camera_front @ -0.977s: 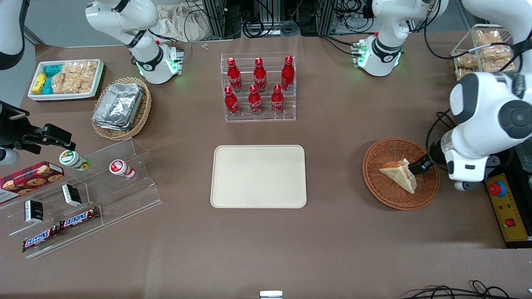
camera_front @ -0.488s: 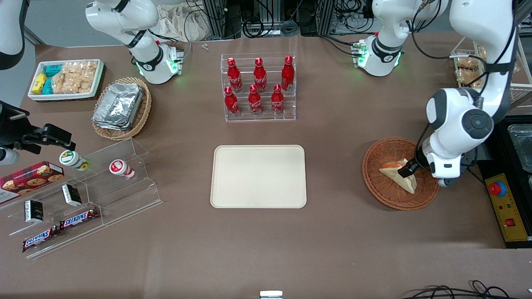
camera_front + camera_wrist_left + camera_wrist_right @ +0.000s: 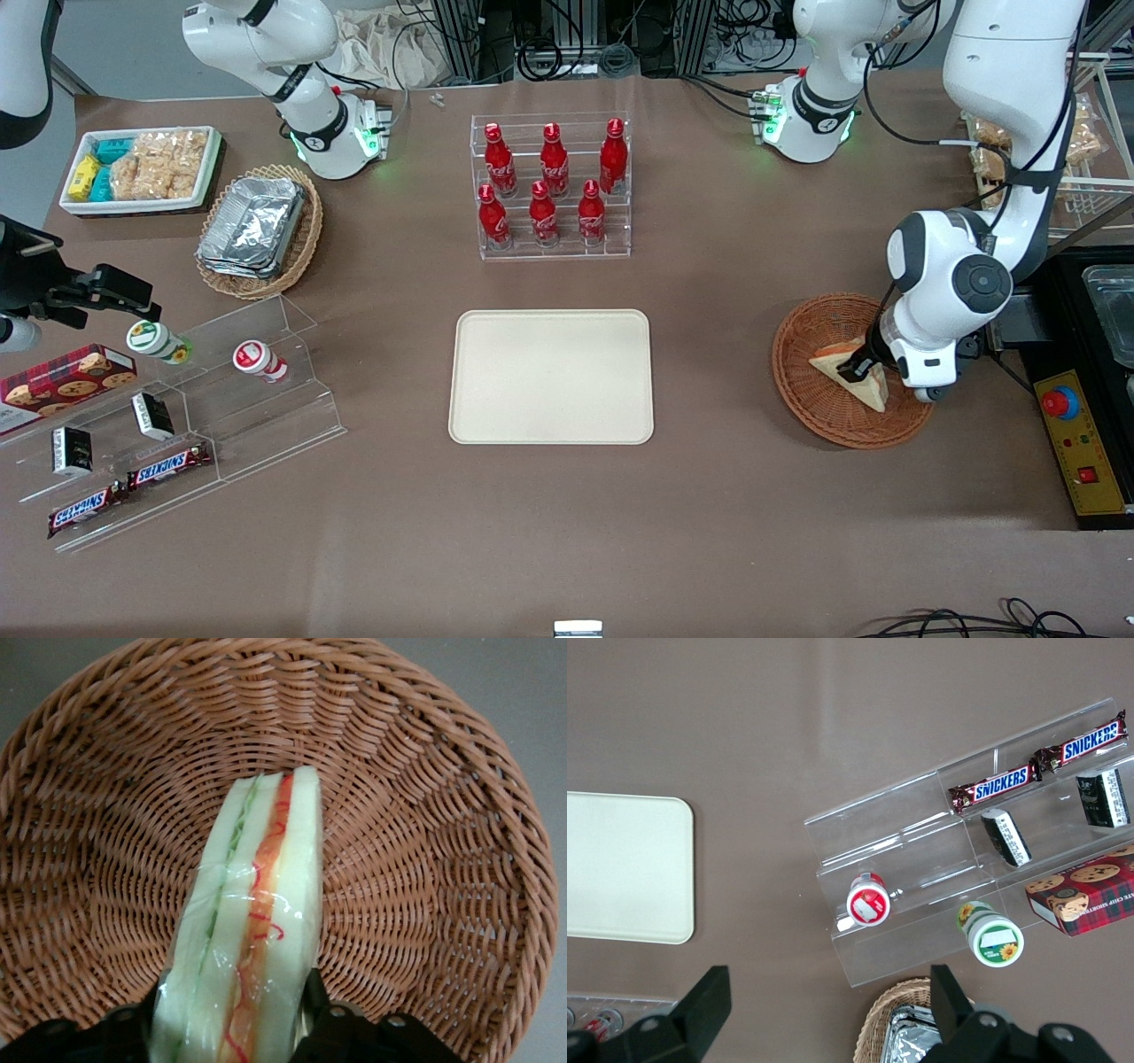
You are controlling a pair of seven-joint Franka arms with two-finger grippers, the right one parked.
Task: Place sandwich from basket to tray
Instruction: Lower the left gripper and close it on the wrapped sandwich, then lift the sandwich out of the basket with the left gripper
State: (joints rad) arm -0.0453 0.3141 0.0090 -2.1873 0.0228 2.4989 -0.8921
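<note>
the gripper is down inside the basket, at the right of the front frame, its two black fingers pressed against either bread face of the sandwich, clamped on it. in the wrist view the sandwich stands on edge in clear wrap, green layer on one side, red-orange on the other, with the basket weave all round it. it has not left the basket.

now largest to smallest. the brown table fills the front frame. the tray lies bare at centre frame, well apart from the basket. upper centre, a clear rack carries six red bottles with white script i cannot read cleanly. lower left, a clear stepped stand holds two bars that read "snickers", plain in the right wrist view too, plus a red tartan cookie box at the frame's left edge, with writing too small to read, and two small cups with labels i cannot make out. upper left, a tan basket of foil containers and a white bin of packaged snacks.

against a second ago: the arm has swung in toward frame centre and come down over the basket, and the gripper has slid from the sandwich's right end to sit across its middle. sandwich, basket and tray have not moved.
</note>
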